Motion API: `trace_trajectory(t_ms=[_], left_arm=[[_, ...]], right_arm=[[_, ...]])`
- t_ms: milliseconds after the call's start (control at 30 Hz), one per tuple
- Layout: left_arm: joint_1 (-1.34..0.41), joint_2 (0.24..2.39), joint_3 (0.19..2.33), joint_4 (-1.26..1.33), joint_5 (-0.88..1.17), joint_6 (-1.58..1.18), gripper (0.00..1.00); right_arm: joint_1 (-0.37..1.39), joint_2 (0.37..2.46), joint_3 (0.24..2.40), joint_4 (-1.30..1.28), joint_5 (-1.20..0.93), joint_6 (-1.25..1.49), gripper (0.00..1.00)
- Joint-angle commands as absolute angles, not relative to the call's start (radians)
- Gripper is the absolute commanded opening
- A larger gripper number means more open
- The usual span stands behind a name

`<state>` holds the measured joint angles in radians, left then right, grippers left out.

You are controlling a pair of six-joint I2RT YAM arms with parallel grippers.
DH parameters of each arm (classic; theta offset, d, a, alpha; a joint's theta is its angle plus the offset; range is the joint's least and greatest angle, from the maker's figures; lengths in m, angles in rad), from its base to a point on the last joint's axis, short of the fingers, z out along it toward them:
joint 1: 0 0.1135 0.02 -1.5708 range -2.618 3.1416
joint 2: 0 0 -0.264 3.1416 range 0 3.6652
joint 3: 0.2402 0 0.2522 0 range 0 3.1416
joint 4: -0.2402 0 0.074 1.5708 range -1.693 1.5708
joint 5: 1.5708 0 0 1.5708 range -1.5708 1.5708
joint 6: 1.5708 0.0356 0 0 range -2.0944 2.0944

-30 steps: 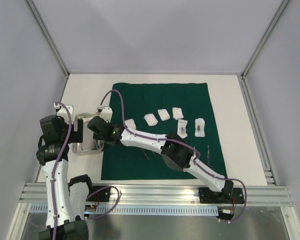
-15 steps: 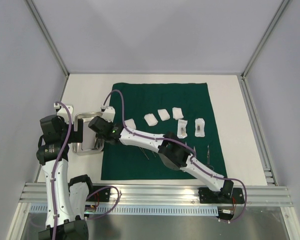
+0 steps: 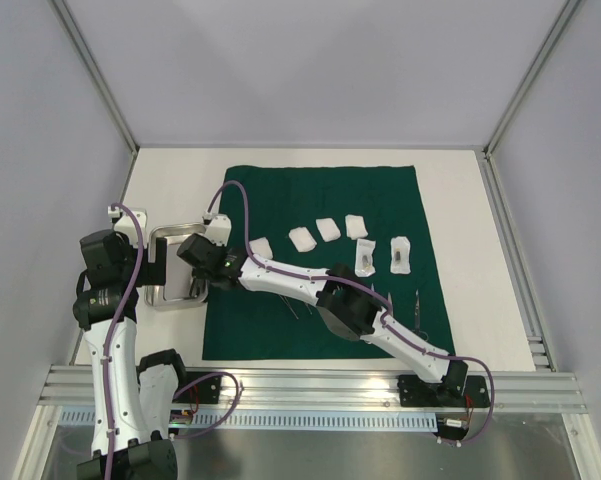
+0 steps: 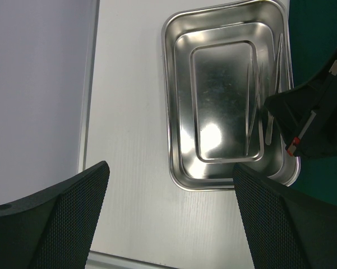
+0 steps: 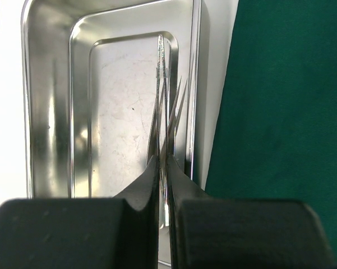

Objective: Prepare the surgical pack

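Forceps (image 5: 161,67) of slim metal are pinched in the closed right gripper (image 5: 164,168) low over the small rectangular steel tray (image 5: 50,140), lying along its long axis, while the left gripper (image 4: 171,224) hangs wide open above.

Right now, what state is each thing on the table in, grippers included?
Left gripper, open, above the tray.
Right gripper, shut on the forceps.
Forceps, gripped, tips over the tray floor.
Tray, upright on the bare table, beside the drape.
Drape, spread flat.
Gauze pads, lying apart on the drape.
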<state>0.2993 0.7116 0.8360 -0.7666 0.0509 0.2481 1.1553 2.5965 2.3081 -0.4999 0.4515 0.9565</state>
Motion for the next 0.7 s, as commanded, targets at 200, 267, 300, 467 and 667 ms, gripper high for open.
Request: trace_trajectory(t_ms=[200, 267, 300, 467, 667], left_arm=[[0.305, 0.704, 0.841, -0.755, 0.054, 0.232, 1.00], [0.305, 0.706, 0.842, -0.755, 0.055, 0.232, 1.00], [0.305, 0.706, 0.841, -0.755, 0.057, 0.232, 1.00], [0.305, 0.706, 0.841, -0.758, 0.052, 0.232, 1.00], [0.305, 0.709, 0.842, -0.756, 0.055, 0.230, 1.00]], right_arm=[[1.157, 2.605, 2.313, -0.491, 0.476, 0.963, 0.11], [1.157, 2.605, 2.312, -0.491, 0.472, 0.962, 0.14], [1.157, 2.602, 2.312, -0.491, 0.472, 0.962, 0.17], [1.155, 2.588, 2.313, -0.483, 0.469, 0.956, 0.29], [1.155, 2.505, 2.278, -0.437, 0.450, 0.914, 0.30]])
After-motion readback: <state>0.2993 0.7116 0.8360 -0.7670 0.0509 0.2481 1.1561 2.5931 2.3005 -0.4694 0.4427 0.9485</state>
